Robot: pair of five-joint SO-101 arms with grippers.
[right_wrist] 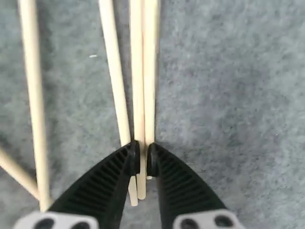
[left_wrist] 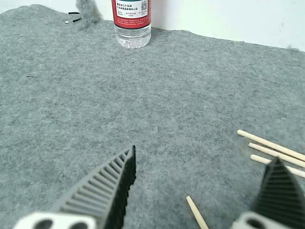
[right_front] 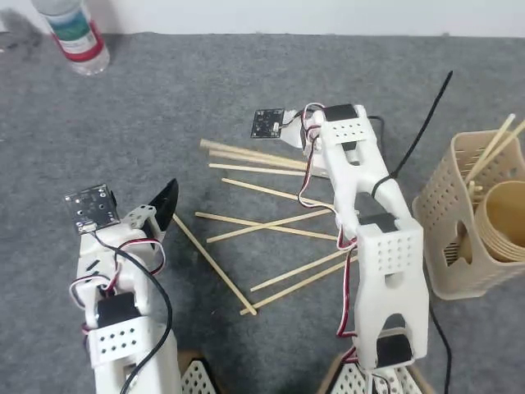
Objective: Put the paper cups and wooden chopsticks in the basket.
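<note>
You worked on a table covered in a coarse grey felt cloth, its nap mottled and slightly fuzzy. Along the far edge the cloth met a plain white wall, which stood as a bright band behind the table. Near the far left corner, just in front of that wall, you had a clear plastic water bottle with a red label standing upright on the felt. Near it lay a small clump of grey fluff. The light fell evenly, leaving soft, faint shadows.
</note>
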